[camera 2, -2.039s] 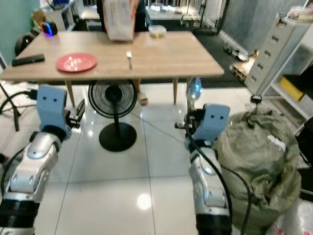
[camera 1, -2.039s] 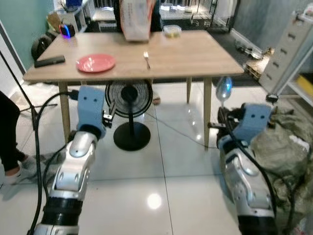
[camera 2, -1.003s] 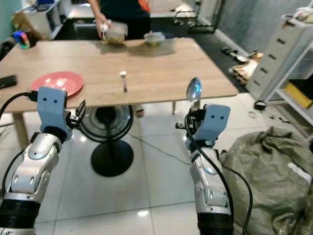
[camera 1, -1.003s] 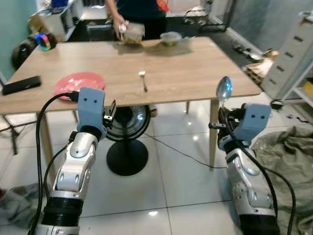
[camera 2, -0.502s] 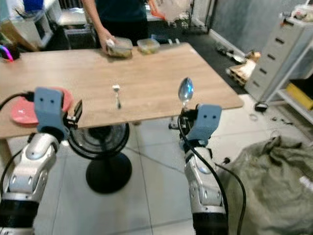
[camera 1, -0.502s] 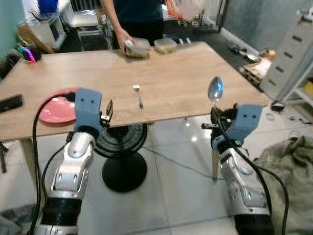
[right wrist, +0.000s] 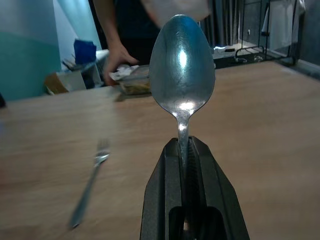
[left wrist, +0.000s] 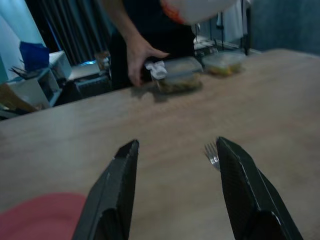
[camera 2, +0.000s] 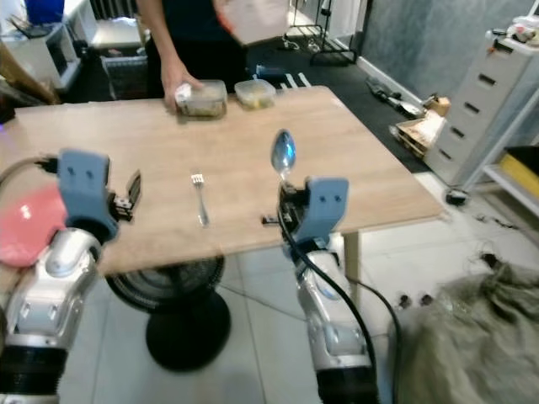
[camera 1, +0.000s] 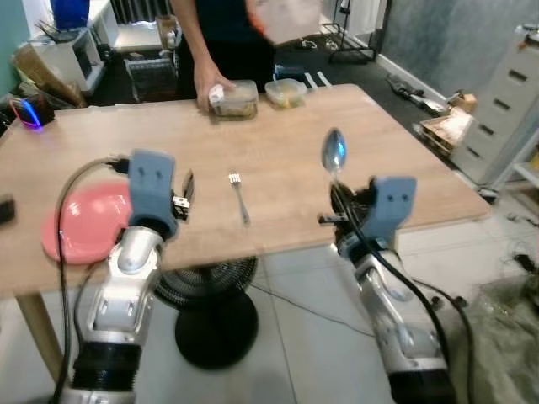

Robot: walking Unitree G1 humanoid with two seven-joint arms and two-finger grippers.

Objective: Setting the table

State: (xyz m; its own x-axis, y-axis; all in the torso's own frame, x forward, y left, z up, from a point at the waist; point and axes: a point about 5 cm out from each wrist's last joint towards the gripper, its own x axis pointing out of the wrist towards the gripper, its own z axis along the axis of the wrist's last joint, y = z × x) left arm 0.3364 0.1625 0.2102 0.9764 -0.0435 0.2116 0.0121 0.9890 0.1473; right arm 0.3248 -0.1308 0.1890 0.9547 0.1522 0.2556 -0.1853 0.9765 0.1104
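Metal spoon (camera 1: pixel 333 153) stands upright at the centre of the left eye view, its handle clamped between the closed fingers of the right gripper (camera 1: pixel 339 195), with the bowl above them. At centre left the left gripper (camera 1: pixel 185 190) hangs with its fingers apart over the wooden table (camera 1: pixel 286 160), between the pink plate (camera 1: pixel 82 222) at the left edge and the fork (camera 1: pixel 239 196), which lies flat just right of it. At the top, a person's hand (camera 1: pixel 207 86) rests on a clear food container (camera 1: pixel 235 98); a second container (camera 1: pixel 285 91) stands just beside it to the right.

Through the left wrist view, the two black fingers (left wrist: pixel 118 195) are spread, holding nothing. The fork's tines (left wrist: pixel 212 154) appear next to the right-hand finger, and the plate's pink edge is in the lower left corner.

Through the right wrist view, the spoon's bowl fills the upper centre, its neck pinched in the closed jaws at the bottom. The fork lies in the lower left. Grey drawers (camera 1: pixel 510 101) stand at the right edge of the left eye view.
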